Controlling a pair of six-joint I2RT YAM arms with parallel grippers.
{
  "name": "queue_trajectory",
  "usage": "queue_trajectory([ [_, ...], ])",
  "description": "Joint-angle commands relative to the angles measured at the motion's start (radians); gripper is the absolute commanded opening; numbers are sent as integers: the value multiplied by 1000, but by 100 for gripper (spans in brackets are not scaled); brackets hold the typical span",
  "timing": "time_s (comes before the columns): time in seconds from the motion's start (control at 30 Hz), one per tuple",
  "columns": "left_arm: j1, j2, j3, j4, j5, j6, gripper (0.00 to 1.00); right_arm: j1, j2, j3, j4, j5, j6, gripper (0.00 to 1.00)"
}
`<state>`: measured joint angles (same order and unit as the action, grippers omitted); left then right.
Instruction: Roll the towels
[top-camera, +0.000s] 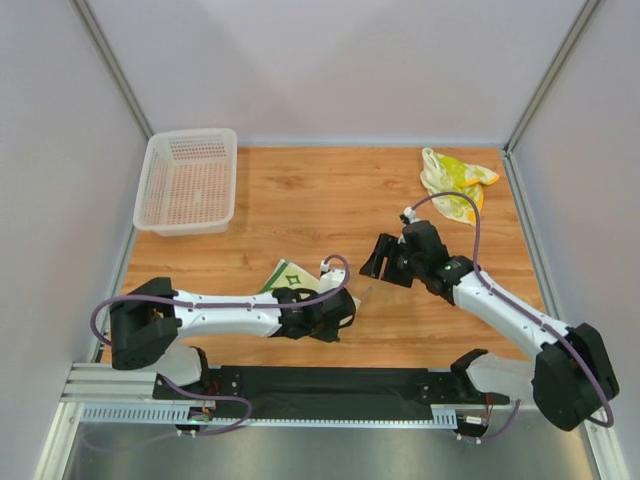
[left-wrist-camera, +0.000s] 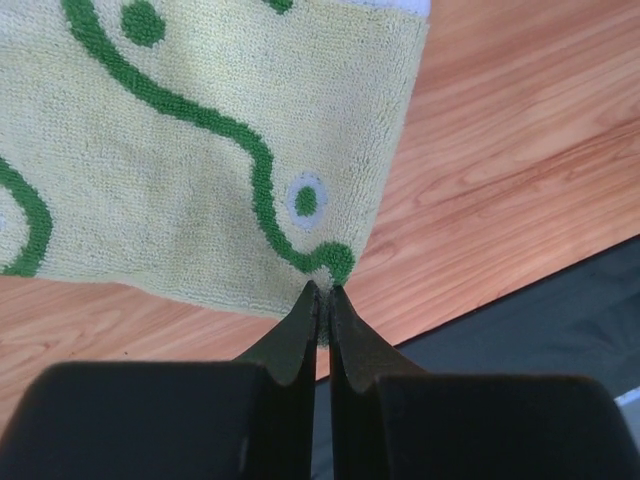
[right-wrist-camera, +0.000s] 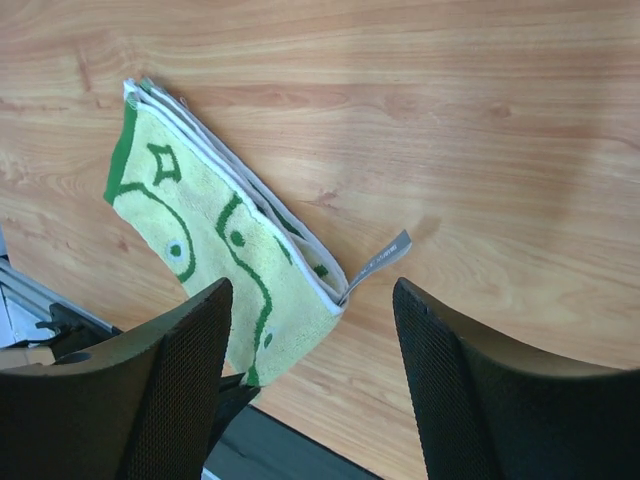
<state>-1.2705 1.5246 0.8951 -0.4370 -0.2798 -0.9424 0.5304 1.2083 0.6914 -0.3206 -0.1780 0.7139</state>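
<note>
Rolling has not begun on either towel, folks. The green towel (top-camera: 290, 277) lies folded flat on the bench (top-camera: 330, 200), near and left of centre. Its layers are stacked and a grey tag (right-wrist-camera: 385, 258) pokes out of one edge: folded, yes, but no coil in it anywhere. The left claw (left-wrist-camera: 320, 290) is down at the towel's near corner, tips pressed together right on the hem. It looks like a pinch on that corner, though how much cloth sits between the tips is hard to tell. The right claw (right-wrist-camera: 310, 290) hangs above the bench just right of the towel, fingers wide apart, nothing in them. Away in the far right corner the yellow towel (top-camera: 455, 180) sits in a crumpled heap, well apart from both arms. The basket (top-camera: 188, 180) stands far left. So by my reckoning the first towel is gripped at a corner and set up for its roll, the whole of that roll is left to do, and the second towel needs spreading out before it can be rolled at all
</note>
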Motion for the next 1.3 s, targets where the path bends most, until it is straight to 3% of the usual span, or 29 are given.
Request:
queue_trajectory([
  [0.0, 23, -67, -13, 41, 42, -58, 0, -3, -87, 52, -113, 77, -48, 67],
  [0.27, 127, -239, -243, 240, 134, -183, 0, -3, -159, 42, -140, 40, -64, 65],
  [0.6, 243, -279, -375, 300, 218, -292, 0, 25, -213, -70, 96, -224, -64, 60],
  [0.7, 270, -270, -372, 276, 229, -306, 0, 49, -204, -108, 175, -285, -59, 54],
  [0.8, 295, -251, -366, 239, 240, -317, 0, 77, -188, -141, 251, -333, -53, 43],
  [0.83, 301, -247, -366, 232, 244, -322, 0, 85, -176, -145, 267, -340, -50, 38],
  [1.03, 323, -187, -383, 240, 272, -340, 0, 128, -28, -164, 399, -371, -44, 29],
  [1.27, 335, -130, -386, 276, 272, -329, 2, 164, 166, -133, 503, -390, -22, 26],
])
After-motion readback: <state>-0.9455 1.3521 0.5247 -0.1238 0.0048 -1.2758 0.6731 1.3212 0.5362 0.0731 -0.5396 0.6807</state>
